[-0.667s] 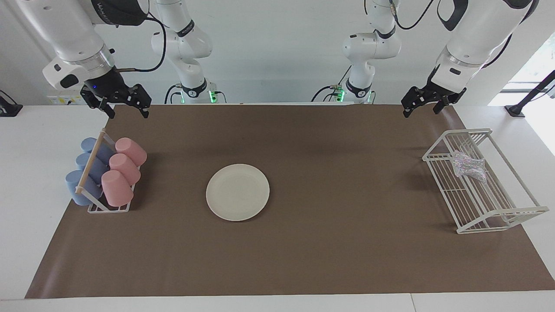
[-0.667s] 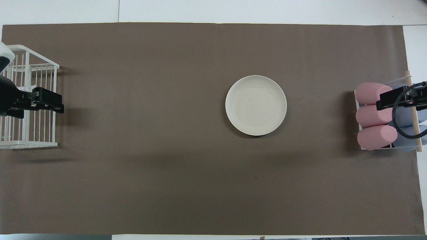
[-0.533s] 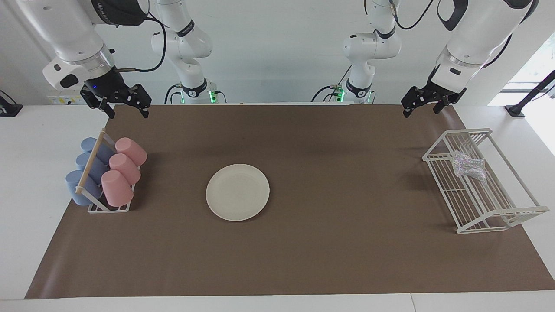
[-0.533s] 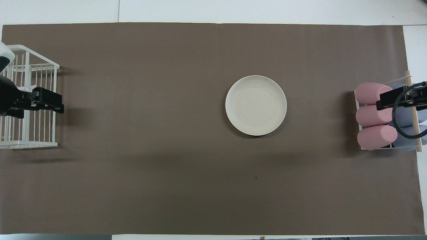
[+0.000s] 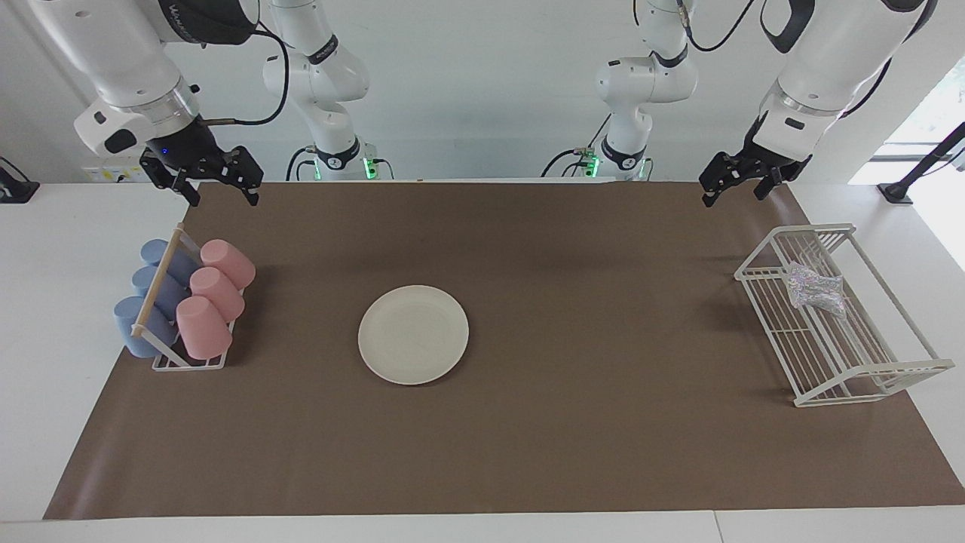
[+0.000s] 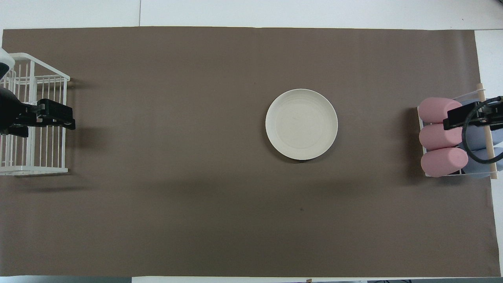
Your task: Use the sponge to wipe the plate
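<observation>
Table (image 5: 45, 317): I see a white top, almost wholly covered by the mat.
Mat (image 5: 528, 452): I read one brown sheet that carries every loose item.
Left arm (image 5: 829, 68): enters from the left arm's end. It waits raised, with nothing in hand.
Right arm (image 5: 113, 60): enters from the right arm's end. It waits raised, with nothing in hand.
Wire rack (image 5: 897, 369): white, standing at the left arm's end of the mat. In the facing view it lies at 3 o'clock from the plate, well apart.
Cup holder (image 5: 188, 362): a white wire frame with a wooden bar (image 5: 158, 283) on top, at the right arm's end. In the facing view it lies at 9 o'clock from the plate.
Plate (image 5: 413, 334): cream-white, round, flat on the mat, nothing on it. I place it between the holder and the rack, closer to the holder.
Cups: three pink (image 5: 215, 290) and three blue (image 5: 136, 328), lying tilted in the holder, pink row on the plate side.
Left gripper (image 5: 733, 186): fingers spread wide, gripping nothing. It hangs over the mat's edge nearest the robots, at 11 o'clock from the rack in the facing view.
Right gripper (image 5: 219, 194): fingers spread wide, gripping nothing. It hangs over the mat's corner nearest the robots, at 12 o'clock from the holder in the facing view.
Sponge (image 5: 814, 290): silvery, speckled, lying inside the wire rack, in the part nearer the robots. No gripper touches it.
</observation>
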`<action>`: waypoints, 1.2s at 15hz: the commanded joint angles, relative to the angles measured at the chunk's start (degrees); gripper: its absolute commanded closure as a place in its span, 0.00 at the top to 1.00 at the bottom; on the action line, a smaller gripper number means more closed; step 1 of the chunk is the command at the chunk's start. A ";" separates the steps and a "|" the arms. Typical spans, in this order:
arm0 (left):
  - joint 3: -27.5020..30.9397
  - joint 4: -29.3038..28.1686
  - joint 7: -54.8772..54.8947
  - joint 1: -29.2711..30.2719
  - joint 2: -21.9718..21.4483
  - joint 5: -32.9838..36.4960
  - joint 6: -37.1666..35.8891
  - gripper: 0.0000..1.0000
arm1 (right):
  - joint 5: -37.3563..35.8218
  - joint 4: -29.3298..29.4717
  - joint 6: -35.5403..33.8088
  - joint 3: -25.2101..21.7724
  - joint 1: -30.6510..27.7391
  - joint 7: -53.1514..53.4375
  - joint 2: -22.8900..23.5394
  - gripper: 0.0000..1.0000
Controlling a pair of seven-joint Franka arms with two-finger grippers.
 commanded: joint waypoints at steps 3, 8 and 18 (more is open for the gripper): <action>-0.80 -2.47 -2.06 0.12 0.00 6.46 1.51 1.00 | 0.13 0.90 -1.01 0.22 -0.68 -0.70 0.28 1.00; -0.89 -9.49 -2.06 -3.22 5.97 27.65 9.05 1.00 | 0.13 0.90 -1.01 0.22 -0.68 -0.61 0.28 1.00; -0.63 -14.07 -2.06 -3.23 16.89 55.20 11.54 1.00 | 0.04 0.20 -1.18 0.14 -0.77 6.49 -0.24 1.00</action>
